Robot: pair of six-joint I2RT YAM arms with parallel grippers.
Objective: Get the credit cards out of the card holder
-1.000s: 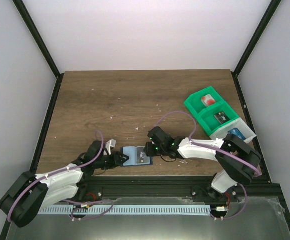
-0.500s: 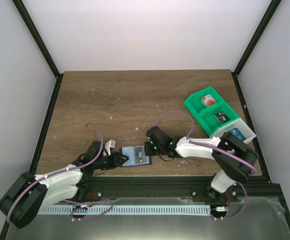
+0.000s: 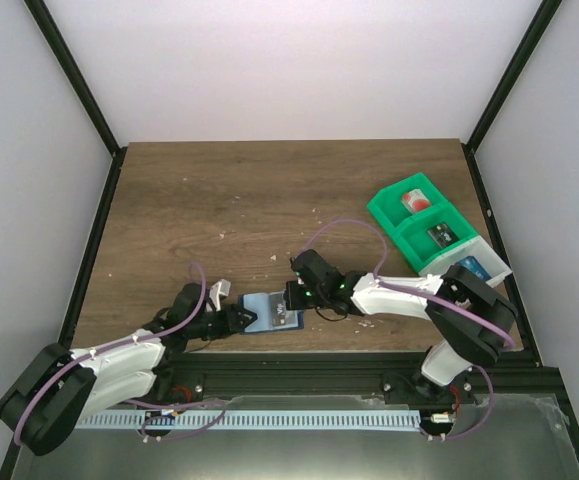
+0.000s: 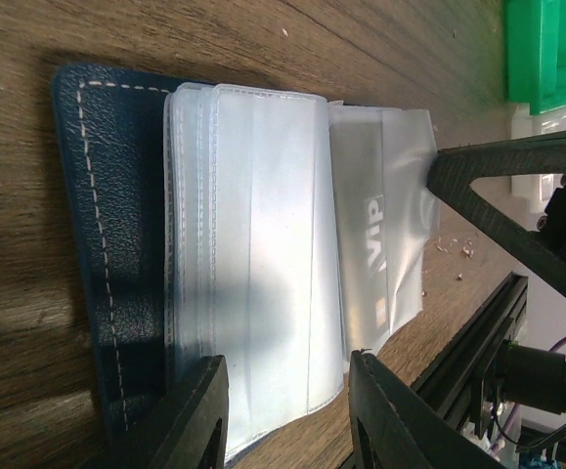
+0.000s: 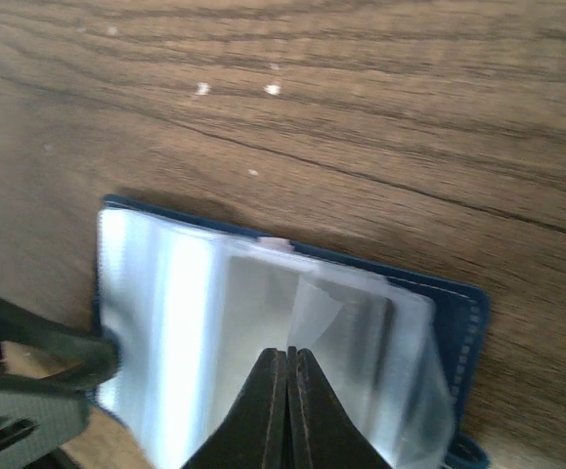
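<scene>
R hand (image 5: 287,354) tips together, pinching clear sleeve (image 5: 356,318) of card holder (image 4: 107,225); L hand (image 4: 284,363) fingers apart over its edge.

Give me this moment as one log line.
card holder: open on table | left claw: open over it | right claw: shut, tips at clear sleeve

Left arm low over the worktop, forearm running toward 2 o'clock in the top view. Left end effector (image 3: 239,318) has its fingers (image 4: 196,415) parted. Right arm: elbow out at 3 o'clock, forearm running toward 9 o'clock. Right end effector (image 3: 291,297) is pressed closed, tips together. The two end effectors face each other, near but apart.
</scene>
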